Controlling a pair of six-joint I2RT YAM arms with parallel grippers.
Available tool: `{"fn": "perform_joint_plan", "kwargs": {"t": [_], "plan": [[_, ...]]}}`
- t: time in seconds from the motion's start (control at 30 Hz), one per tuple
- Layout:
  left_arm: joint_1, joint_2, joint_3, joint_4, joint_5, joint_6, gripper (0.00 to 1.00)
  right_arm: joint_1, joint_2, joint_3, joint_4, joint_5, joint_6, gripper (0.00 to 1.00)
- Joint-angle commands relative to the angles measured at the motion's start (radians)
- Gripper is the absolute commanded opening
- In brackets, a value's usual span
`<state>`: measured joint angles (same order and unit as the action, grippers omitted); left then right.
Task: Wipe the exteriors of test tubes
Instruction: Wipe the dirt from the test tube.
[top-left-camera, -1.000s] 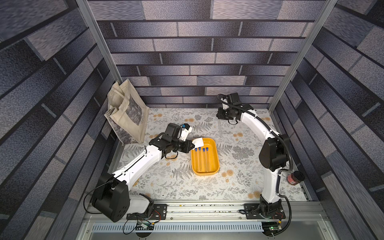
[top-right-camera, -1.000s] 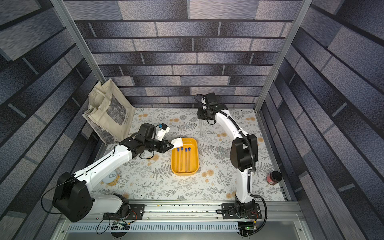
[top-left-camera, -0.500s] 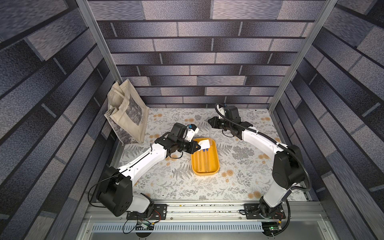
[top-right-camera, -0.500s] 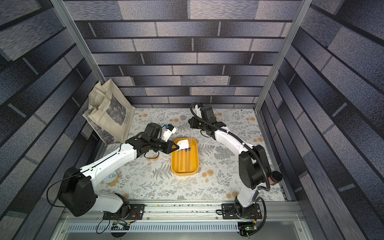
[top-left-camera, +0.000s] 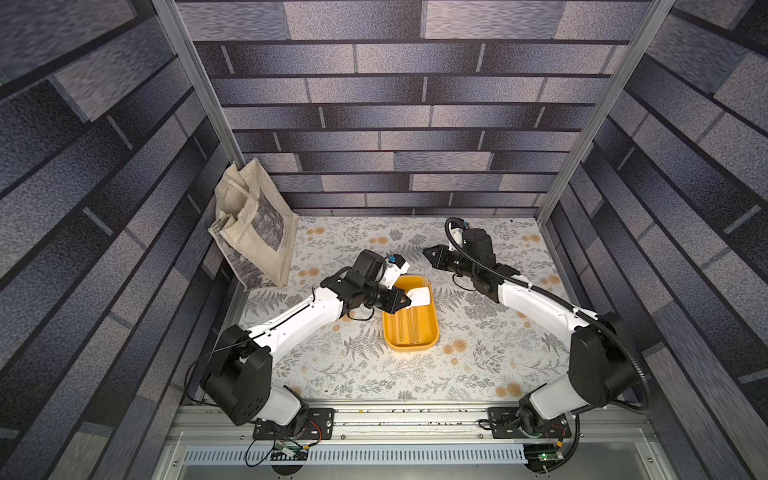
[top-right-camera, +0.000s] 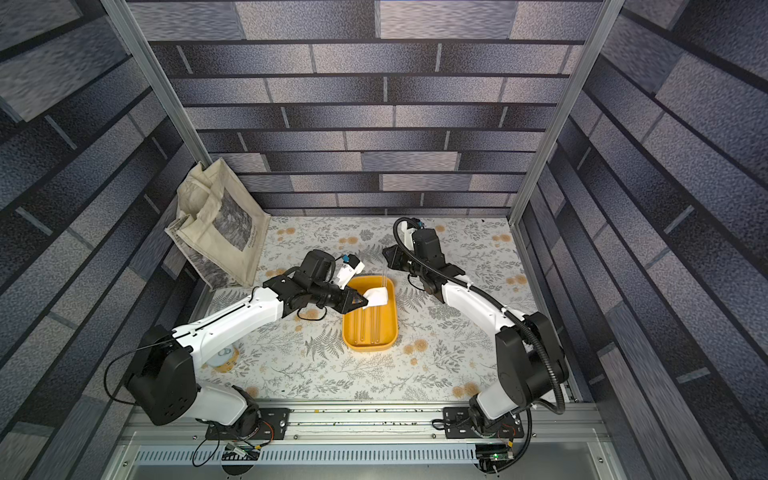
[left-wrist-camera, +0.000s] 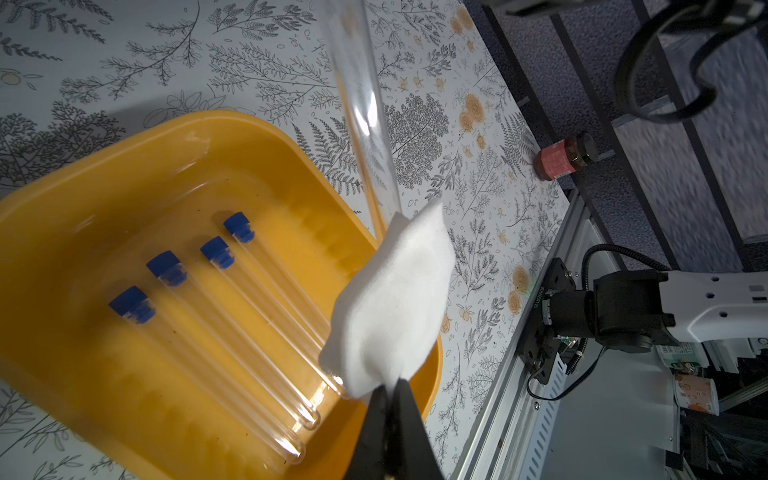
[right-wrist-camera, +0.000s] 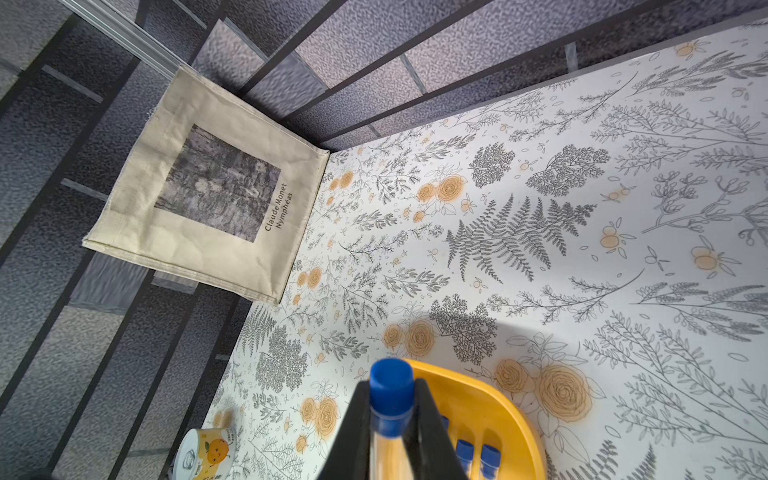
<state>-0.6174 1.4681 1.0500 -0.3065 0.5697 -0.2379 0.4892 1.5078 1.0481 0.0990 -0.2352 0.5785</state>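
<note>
Several capped test tubes (left-wrist-camera: 232, 316) lie side by side in the yellow tray (top-left-camera: 432, 336). My right gripper (right-wrist-camera: 390, 399) is shut on one more test tube (left-wrist-camera: 365, 104) just under its blue cap (right-wrist-camera: 392, 382). That tube hangs down over the tray's far end. My left gripper (left-wrist-camera: 392, 388) is shut on a folded white cloth (left-wrist-camera: 399, 299) and holds it above the same end. The hanging tube's lower end disappears behind the cloth's upper edge. In both top views the left gripper (top-left-camera: 405, 301) and the right gripper (top-right-camera: 385, 251) face each other over the tray.
A beige tote bag (top-left-camera: 257, 237) leans in the back left corner. A small tin with an orange on it (right-wrist-camera: 205, 453) stands on the left near the left arm. A red jar (left-wrist-camera: 565, 158) stands on the mat near its right edge. A metal rail (top-left-camera: 407, 415) runs along the front.
My right arm has swung down from the back, bringing the held tube over the tray's far end. My left gripper has carried the cloth right, over the tray, up to the tube.
</note>
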Motion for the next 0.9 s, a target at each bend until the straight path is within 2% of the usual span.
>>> {"fn": "perform_joint_plan", "kwargs": {"t": [0.0, 0.3, 0.87], "plan": [[-0.010, 0.014, 0.026, -0.031, 0.001, 0.035, 0.07, 0.007, -0.046, -0.044, 0.023, -0.014, 0.036, 0.16], [-0.009, 0.030, 0.054, -0.053, 0.012, 0.070, 0.07, 0.011, -0.120, -0.116, 0.005, -0.017, 0.074, 0.17], [0.051, 0.206, 0.341, -0.164, -0.002, 0.130, 0.06, 0.017, -0.132, -0.117, -0.034, -0.016, 0.074, 0.17]]}}
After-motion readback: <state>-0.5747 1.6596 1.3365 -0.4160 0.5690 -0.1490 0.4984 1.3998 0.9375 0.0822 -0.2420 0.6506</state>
